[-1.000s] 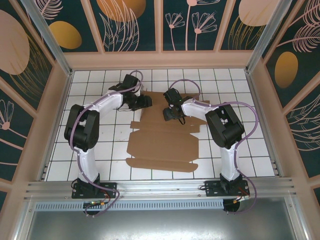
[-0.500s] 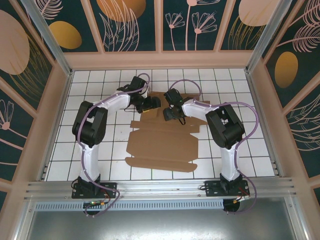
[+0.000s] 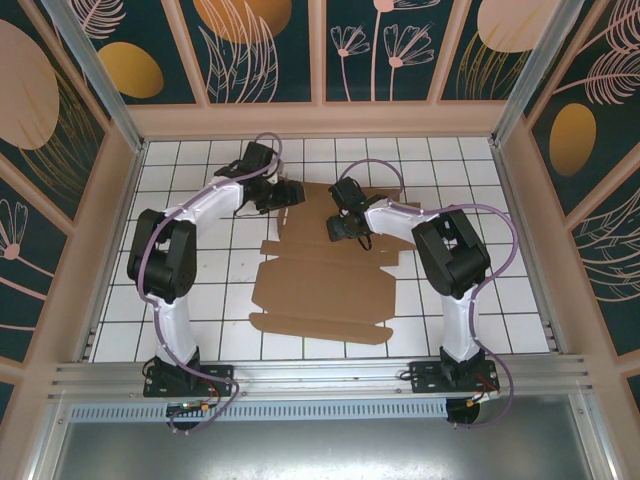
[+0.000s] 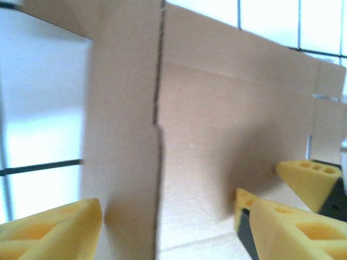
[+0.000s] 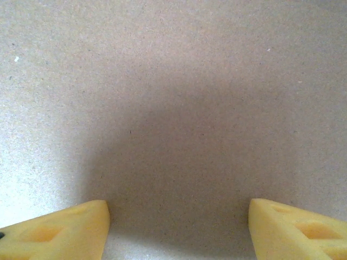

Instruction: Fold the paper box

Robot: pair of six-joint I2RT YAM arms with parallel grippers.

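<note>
Drew left gripper (image 3: 288, 194) back leftward since half a second earlier, yellow fingers (image 4: 54, 227) spread either side of a raised flap (image 4: 122, 135) of the plain brown die-cut cardboard paper box (image 3: 325, 290). Kept right gripper (image 3: 338, 226) in place, fingers apart over flat cardboard. Left box lying mid-table on white tiles (image 3: 200, 300), between both arms.

The paper box (image 3: 325, 285) lies mid-tabletop (image 3: 520, 290). The left tool (image 3: 292, 193) is at its far-left corner, and the right tool (image 3: 334, 231) is over its far part.
</note>
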